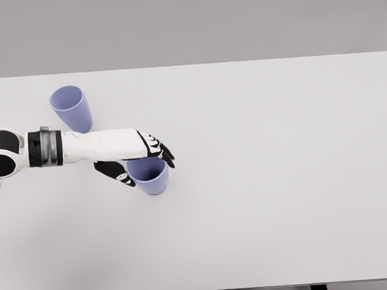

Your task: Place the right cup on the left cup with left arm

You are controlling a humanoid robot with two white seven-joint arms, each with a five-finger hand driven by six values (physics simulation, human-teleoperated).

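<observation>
Wide white rectangular table (269, 179) fills most of the head view; its front edge sits just above the bottom of the picture, with two dark leg tops poking out below. White left arm (81, 147) with a black-and-grey wrist band comes in from the left edge; shoulder end is cropped off there. Two plain lavender-blue plastic cups, both open-top and tapering to a narrower base. Left cup (71, 108) stands alone near the table's back left, just behind the forearm, not touching it as far as I can tell. Right cup (149, 174) is in front of it and to the right, left of table centre, leaning slightly. Can't tell whether its base is on the table or lifted. Left robot hand (136, 161), black-and-white fingers, is clamped on that right cup: fingers curl over the rim on the far side, thumb on the near-left side. Rim is partly hidden by the fingers.
</observation>
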